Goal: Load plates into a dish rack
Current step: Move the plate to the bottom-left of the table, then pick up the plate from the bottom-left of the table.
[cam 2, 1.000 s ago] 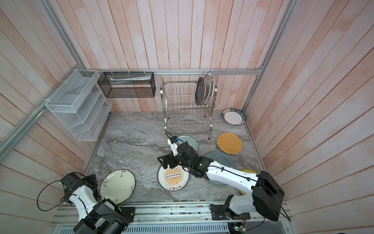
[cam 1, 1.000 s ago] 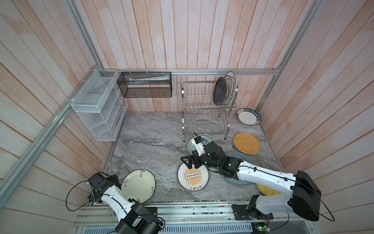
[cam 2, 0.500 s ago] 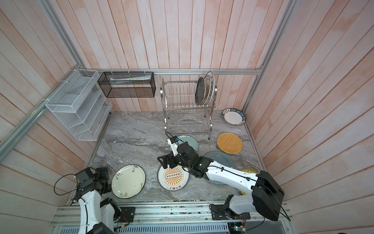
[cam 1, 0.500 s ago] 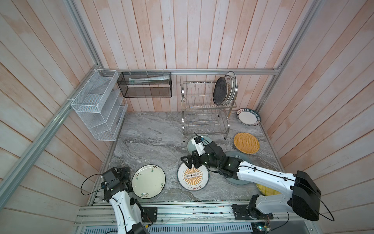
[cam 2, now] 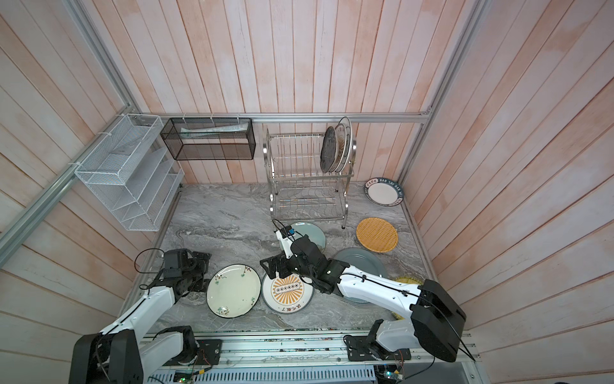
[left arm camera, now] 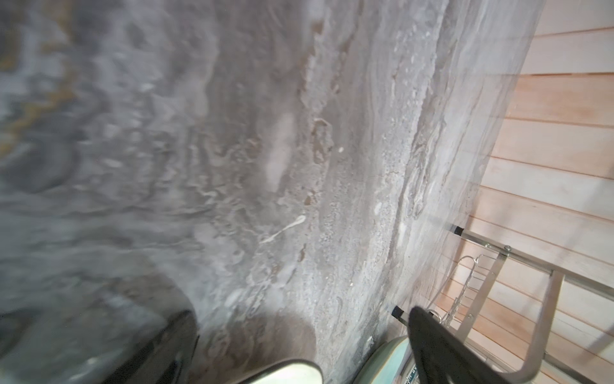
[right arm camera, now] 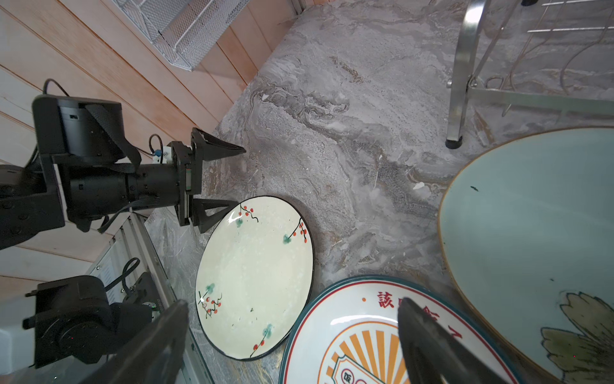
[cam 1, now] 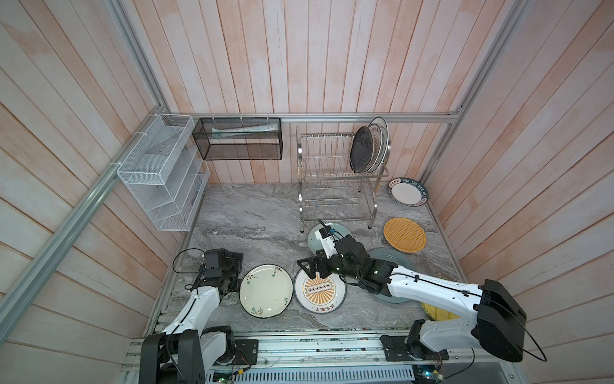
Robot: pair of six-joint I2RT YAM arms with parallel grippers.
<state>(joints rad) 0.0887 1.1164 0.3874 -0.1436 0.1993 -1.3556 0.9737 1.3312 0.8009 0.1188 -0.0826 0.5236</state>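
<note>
- The left gripper (right arm camera: 241,177) lies low and slanted downward at the edge of the cream plate (cam 1: 265,291). Its fingers are spread wide and hold nothing. One finger meets the rim, but I cannot tell if it touches. That slanted pose probably suits sliding a finger under a flat rim.
- The right gripper (cam 1: 311,270) hovers over the far rim of the sunburst plate (cam 1: 320,294), fingers wide and empty. It looks poised to pinch that rim from above.
- Both plates lie flat and face up near the front of the surface (cam 1: 249,226), their rims just beside each other. Being round, they have no long axis; what counts is which way the face turns.
- The green plate (right arm camera: 531,216), grey plate (cam 1: 390,255), woven plate (cam 1: 404,233) and white plate (cam 1: 408,192) also lie face up, in front of the rack (cam 1: 332,176) and to its right. A yellow plate (cam 1: 435,312) peeks out from under the right arm.
- At the right end of the rack's upper tier, the black plate (cam 1: 361,151) and two behind it stand on edge. They lean slightly and face along the rack's length, propped by the dividers.
- So a flat plate must be tipped upright, with its face parallel to those, before it can enter a slot.
</note>
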